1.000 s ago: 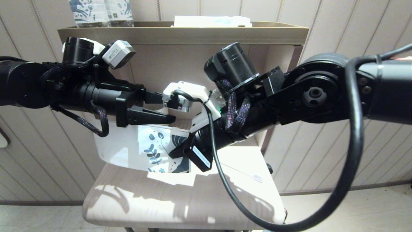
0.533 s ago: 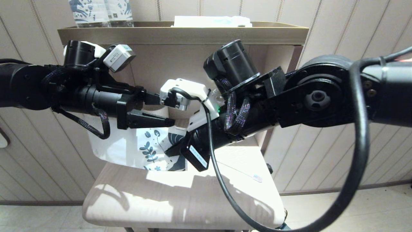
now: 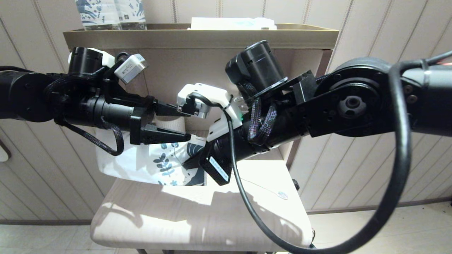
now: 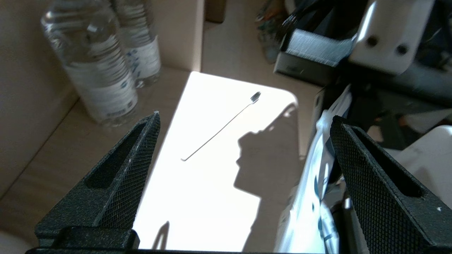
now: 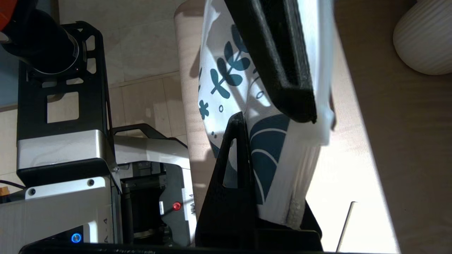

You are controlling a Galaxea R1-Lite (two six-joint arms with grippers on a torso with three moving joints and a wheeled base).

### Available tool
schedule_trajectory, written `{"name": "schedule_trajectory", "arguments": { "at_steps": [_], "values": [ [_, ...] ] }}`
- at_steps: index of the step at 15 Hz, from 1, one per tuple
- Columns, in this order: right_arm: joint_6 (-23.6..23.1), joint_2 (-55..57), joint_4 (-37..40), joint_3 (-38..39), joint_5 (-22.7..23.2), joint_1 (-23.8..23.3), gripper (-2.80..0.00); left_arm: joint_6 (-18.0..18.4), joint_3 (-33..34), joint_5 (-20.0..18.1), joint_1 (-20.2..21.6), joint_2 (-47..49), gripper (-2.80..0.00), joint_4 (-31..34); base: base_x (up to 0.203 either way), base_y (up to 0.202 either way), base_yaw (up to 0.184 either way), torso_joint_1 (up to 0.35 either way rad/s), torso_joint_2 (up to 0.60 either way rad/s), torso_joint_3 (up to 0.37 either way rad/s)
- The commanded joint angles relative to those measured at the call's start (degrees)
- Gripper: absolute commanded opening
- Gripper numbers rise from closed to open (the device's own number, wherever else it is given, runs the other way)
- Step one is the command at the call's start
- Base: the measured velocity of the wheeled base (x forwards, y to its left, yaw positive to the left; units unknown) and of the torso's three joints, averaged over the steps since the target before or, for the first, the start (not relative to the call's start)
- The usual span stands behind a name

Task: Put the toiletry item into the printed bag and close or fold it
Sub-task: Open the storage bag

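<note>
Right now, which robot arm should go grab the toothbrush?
The left one, probably. The right gripper is shut on the printed bag, holding it up off the table. The left gripper is open and holds nothing, and the toothbrush lies in plain sight beyond it.

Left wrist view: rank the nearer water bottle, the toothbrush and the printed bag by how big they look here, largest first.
1. Nearer water bottle, largest.
2. Printed bag: only a strip shows beside the open left gripper, so its rank is unsure.
3. Toothbrush, a thin line on the sunlit tabletop, smallest.
</note>
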Motion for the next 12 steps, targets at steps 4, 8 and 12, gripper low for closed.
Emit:
{"name": "schedule_trajectory", "arguments": {
  "at_steps": [4,8,12],
  "values": [
    [-0.13,-0.04,0.18,0.19,0.15,0.12,-2.8,1.66,0.2,0.17,0.21,-0.69,0.0,0.99,0.0,0.0,0.0,0.0,0.0,0.0],
    [-0.13,0.54,0.07,-0.77,0.15,0.3,-2.8,1.57,0.03,-2.57,0.39,-2.0,0.0,2.82,0.0,0.0,0.0,0.0,0.0,0.0],
    [-0.13,0.54,0.02,-0.77,0.24,0.47,-2.8,2.06,-1.91,-4.44,0.3,-1.82,0.0,8.24,0.0,0.0,0.0,0.0,0.0,0.0]
  ]
}}
